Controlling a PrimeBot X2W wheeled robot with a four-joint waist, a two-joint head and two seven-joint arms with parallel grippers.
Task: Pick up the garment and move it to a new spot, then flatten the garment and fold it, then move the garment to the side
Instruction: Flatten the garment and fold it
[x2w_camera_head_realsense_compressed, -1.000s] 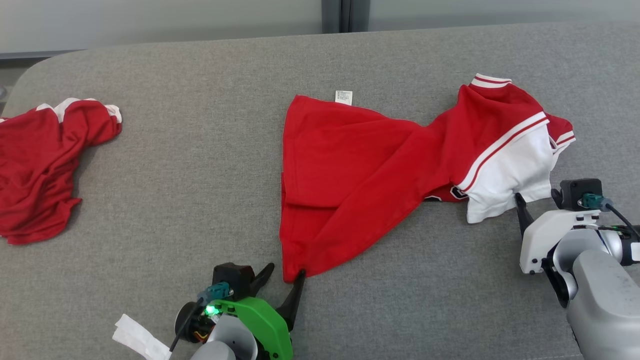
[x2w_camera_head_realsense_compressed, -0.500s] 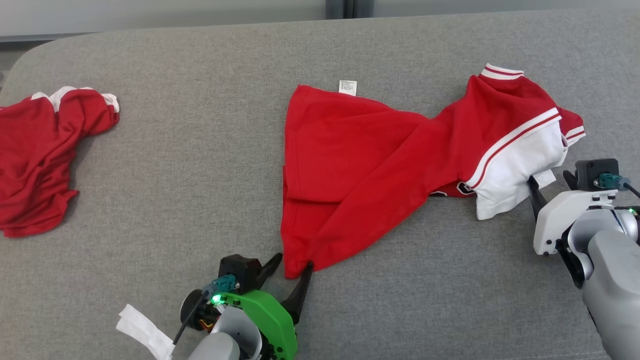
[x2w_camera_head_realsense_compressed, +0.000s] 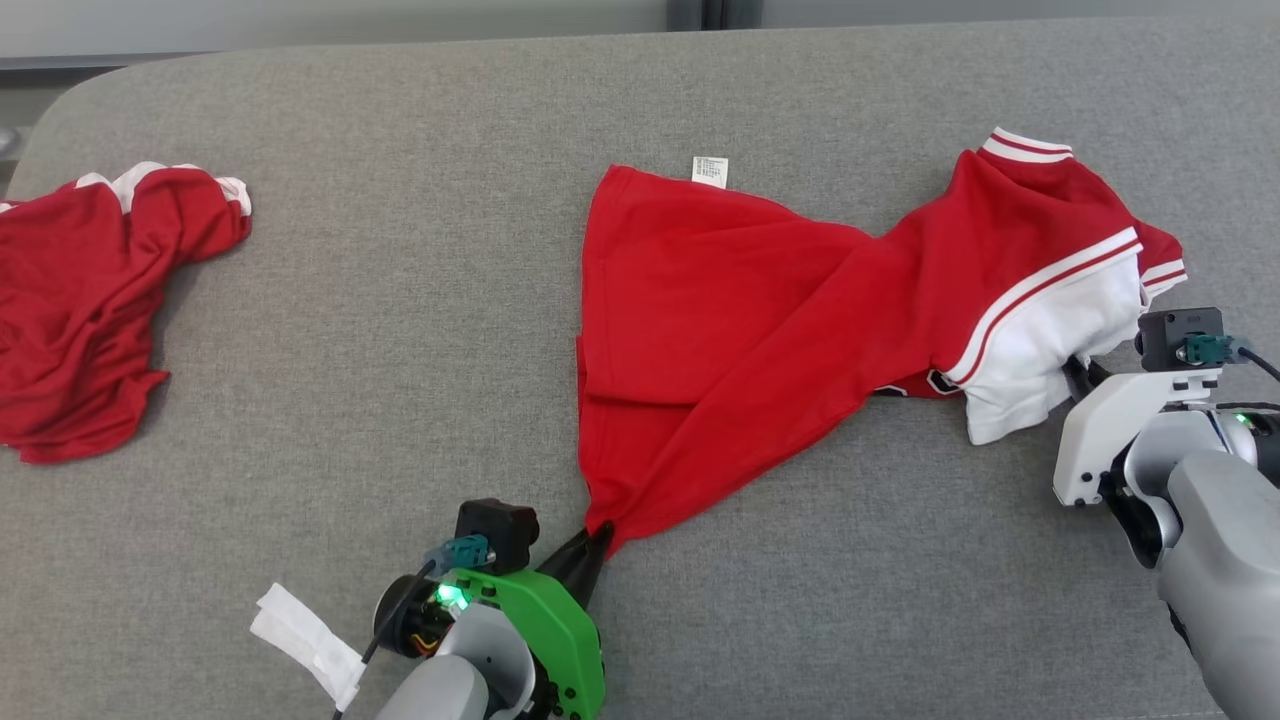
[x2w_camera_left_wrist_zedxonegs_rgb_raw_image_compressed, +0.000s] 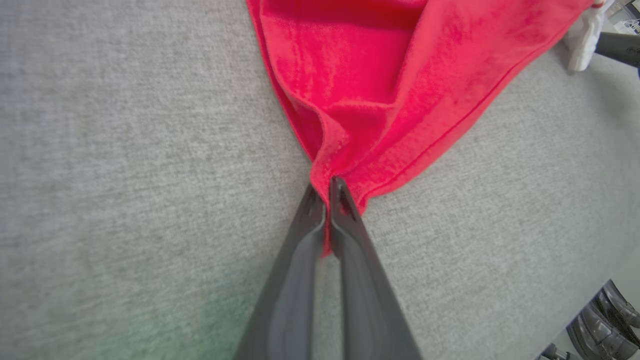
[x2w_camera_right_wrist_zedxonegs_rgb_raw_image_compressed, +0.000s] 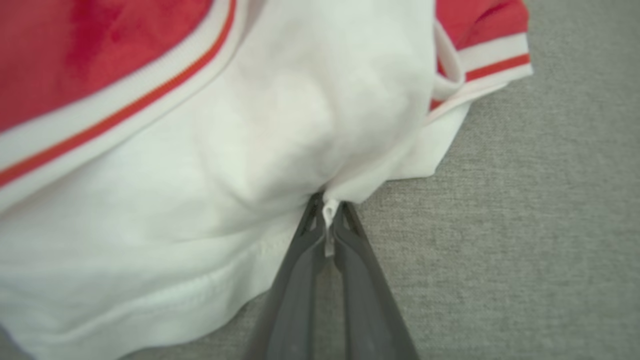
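Left gripper (x2w_camera_left_wrist_zedxonegs_rgb_raw_image_compressed: 327, 187) is pinching tight on a red corner of the shirt (x2w_camera_head_realsense_compressed: 760, 330). Right gripper (x2w_camera_right_wrist_zedxonegs_rgb_raw_image_compressed: 327, 207) is clamping its white edge. The shirt is lying between both, just ahead of their fingertips, on the grey cushion (x2w_camera_head_realsense_compressed: 400, 300).

it looked more like a test room or lab than a home: a broad grey upholstered surface (x2w_camera_head_realsense_compressed: 350, 420) with a rounded corner stood against a plain pale wall (x2w_camera_head_realsense_compressed: 300, 20). a red-and-white garment (x2w_camera_head_realsense_compressed: 800, 320) and a second red garment (x2w_camera_head_realsense_compressed: 80, 300) lay well apart on the cloth. dark leather shoes (x2w_camera_left_wrist_zedxonegs_rgb_raw_image_compressed: 597, 320) showed down past the surface's edge.
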